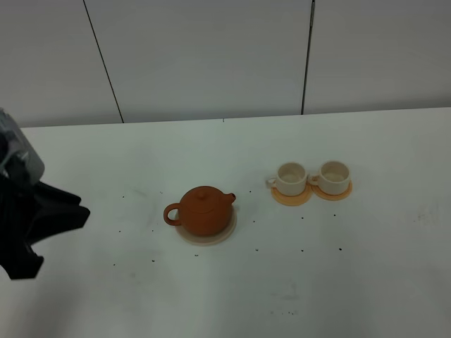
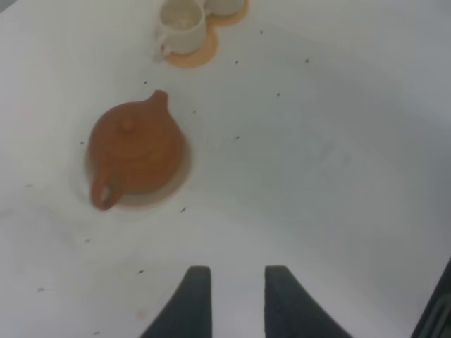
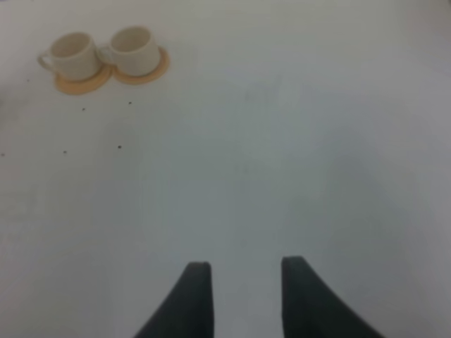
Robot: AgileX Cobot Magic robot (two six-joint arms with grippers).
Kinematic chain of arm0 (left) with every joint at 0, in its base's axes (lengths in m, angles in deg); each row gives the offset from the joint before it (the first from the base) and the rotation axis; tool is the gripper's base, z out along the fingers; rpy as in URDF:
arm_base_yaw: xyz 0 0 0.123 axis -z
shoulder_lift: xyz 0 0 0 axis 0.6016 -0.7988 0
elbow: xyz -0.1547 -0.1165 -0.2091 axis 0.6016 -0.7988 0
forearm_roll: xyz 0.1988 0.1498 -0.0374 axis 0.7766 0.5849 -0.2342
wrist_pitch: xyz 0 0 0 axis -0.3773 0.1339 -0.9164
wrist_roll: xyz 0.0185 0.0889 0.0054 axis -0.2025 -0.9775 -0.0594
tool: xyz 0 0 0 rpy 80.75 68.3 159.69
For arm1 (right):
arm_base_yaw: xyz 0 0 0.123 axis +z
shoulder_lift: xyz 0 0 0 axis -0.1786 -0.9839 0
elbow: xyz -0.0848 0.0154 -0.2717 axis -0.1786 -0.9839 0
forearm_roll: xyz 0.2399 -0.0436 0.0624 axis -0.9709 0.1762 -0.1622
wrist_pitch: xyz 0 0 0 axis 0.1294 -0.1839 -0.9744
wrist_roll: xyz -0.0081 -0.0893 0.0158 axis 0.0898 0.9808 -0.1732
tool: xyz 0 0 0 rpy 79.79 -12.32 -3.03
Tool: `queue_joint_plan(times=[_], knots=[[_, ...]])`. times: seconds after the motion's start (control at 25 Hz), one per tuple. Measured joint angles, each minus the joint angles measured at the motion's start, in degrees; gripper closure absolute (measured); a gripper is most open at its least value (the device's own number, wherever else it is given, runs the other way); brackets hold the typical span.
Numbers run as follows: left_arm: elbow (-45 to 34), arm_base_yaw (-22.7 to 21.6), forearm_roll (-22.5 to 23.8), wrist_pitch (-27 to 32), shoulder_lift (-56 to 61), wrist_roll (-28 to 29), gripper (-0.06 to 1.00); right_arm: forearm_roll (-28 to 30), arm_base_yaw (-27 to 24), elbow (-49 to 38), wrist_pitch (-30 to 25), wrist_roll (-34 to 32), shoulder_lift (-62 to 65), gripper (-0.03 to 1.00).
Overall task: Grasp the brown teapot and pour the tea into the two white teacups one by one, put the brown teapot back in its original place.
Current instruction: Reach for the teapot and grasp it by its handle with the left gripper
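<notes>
Teapot (image 1: 204, 210) on round disc (image 1: 211, 240), just left of worktop (image 1: 366, 282) middle; spout toward right edge, handle toward left edge. Left teacup (image 1: 290, 177) and right teacup (image 1: 334, 174) side by side, right of teapot, nearer back edge, well apart from it. Each on own coaster: left coaster (image 1: 289, 199), right coaster (image 1: 342, 191), rims touching. Both cup handles toward left edge.

The teapot (image 1: 204, 210) hid most of its disc (image 1: 208, 240); in my left wrist view the far cup (image 2: 225, 5) was cut by the edge.
</notes>
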Motion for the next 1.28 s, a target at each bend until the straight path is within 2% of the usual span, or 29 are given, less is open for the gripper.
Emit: queue_joint_plan(times=[0.32, 0.52, 0.76, 0.88, 1.16, 1.28], knots=[[14.0, 0.0, 8.6, 5.0, -10.0, 4.1, 0.69, 0.0, 0.0, 0.0, 0.0, 0.0, 0.0, 0.73], [20.0, 0.4, 13.4, 10.8, -18.1, 4.9, 0.69, 0.0, 0.0, 0.0, 0.0, 0.0, 0.0, 0.73], [23.3, 6.2, 27.4, 11.3, -25.9, 5.3, 0.69, 0.0, 0.0, 0.0, 0.0, 0.0, 0.0, 0.73], [24.6, 9.0, 32.1, 11.2, -29.5, 5.4, 0.69, 0.0, 0.0, 0.0, 0.0, 0.0, 0.0, 0.73], [31.3, 10.3, 33.4, 10.4, -37.0, 3.7, 0.69, 0.0, 0.0, 0.0, 0.0, 0.0, 0.0, 0.73], [35.2, 10.3, 32.1, 10.3, -40.5, 2.5, 0.69, 0.0, 0.0, 0.0, 0.0, 0.0, 0.0, 0.73]])
